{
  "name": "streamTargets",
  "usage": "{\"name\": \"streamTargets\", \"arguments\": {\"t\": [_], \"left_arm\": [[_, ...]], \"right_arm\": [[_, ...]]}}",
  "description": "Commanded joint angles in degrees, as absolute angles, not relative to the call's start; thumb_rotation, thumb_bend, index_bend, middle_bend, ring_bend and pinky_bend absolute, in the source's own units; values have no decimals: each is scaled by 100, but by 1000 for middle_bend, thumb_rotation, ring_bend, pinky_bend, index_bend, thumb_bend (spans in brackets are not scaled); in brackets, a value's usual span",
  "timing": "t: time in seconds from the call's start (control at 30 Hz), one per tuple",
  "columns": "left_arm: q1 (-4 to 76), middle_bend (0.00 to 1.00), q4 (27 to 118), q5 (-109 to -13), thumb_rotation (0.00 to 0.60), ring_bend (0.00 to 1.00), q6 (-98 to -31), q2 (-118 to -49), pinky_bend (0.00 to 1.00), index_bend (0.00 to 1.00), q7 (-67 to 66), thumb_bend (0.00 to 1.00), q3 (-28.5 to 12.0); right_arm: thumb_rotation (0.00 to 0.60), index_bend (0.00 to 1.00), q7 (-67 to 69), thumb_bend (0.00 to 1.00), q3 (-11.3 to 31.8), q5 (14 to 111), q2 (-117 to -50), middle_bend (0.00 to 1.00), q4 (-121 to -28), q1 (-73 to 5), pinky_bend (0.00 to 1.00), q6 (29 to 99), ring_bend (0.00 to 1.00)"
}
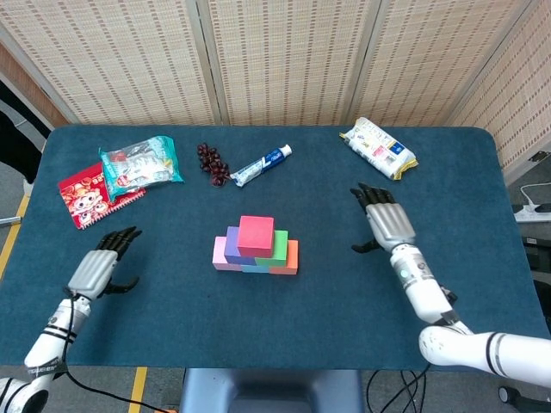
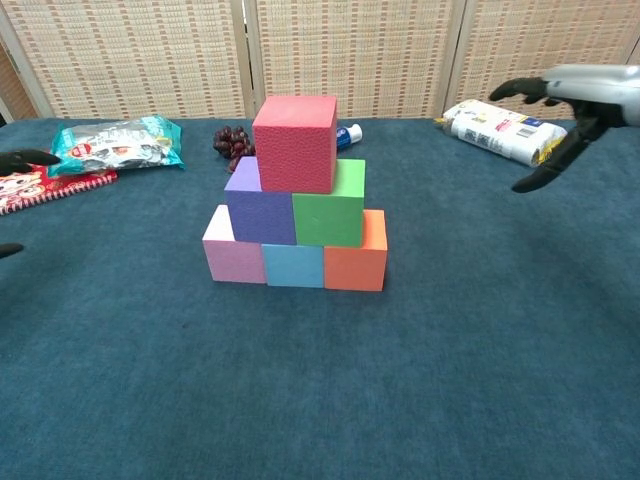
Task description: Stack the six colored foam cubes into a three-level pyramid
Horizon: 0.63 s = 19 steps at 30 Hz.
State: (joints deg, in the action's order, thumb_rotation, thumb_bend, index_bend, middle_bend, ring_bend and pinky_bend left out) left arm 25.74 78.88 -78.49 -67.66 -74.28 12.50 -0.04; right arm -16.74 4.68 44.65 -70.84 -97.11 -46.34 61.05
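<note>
The pyramid is seen complete between the two hands: a pink cube [image 2: 234,252], a blue cube [image 2: 293,265] and an orange cube [image 2: 357,256] are set side by side and touching as the base, a purple cube [image 2: 259,210] and a green cube [image 2: 331,209] are laid across the seams above them, and a red cube [image 2: 296,142] is centred on top, so that each upper block is borne by two below. The left hand [image 1: 101,266] is held well to the left of the stack, low over the table [image 1: 284,344], with fingers spread and nothing in them; only its dark fingertips are caught at the edge of the chest view. The right hand [image 1: 386,221] is held well to the right of the stack, likewise with fingers apart and nothing grasped. This spacing is judged to be deliberate, so that the light foam is not brushed, and the task is judged to be finished. Beyond the left hand a red packet [image 1: 86,194] and a silver snack bag [image 1: 140,163] are lying, overlapping. Beyond the stack, a cluster of dark berries [image 1: 213,163] and a toothpaste tube [image 1: 261,165] are found just beside each other. A white snack packet [image 1: 378,148] is lying just beyond the right hand. Nothing is seen standing between either hand and the cubes.
</note>
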Motion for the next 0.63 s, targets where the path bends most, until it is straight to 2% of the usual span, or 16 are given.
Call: {"name": "streamTargets", "arguments": {"t": [0.03,0.27,0.43,0.63], "left_arm": [[1745,0,7995,-7602,600,0,-7860,-7201,0,58,670,330,-18],[1059,0,8266,-7859,600,0,-8598,-7111,0,64,728,328,197],[770,0,8361,-8066,600,0,-8913,-7161,0,64,606,329,282],[601,0,8483,-8207,600,0,-9008,-7190,0,64,476,329,290]], "right_arm": [[600,0,-431,194,-180,6395,-6392,0,-9967,-3251,0,7494,0],[600,0,486,194,-570,7564,-6389,0,-9590,-2162,0,8581,0],[600,0,780,194,-754,8028,-6428,0,-9432,-1628,0,8990,0],[600,0,830,194,-752,8272,-6641,0,-9222,-1120,0,9362,0]]}}
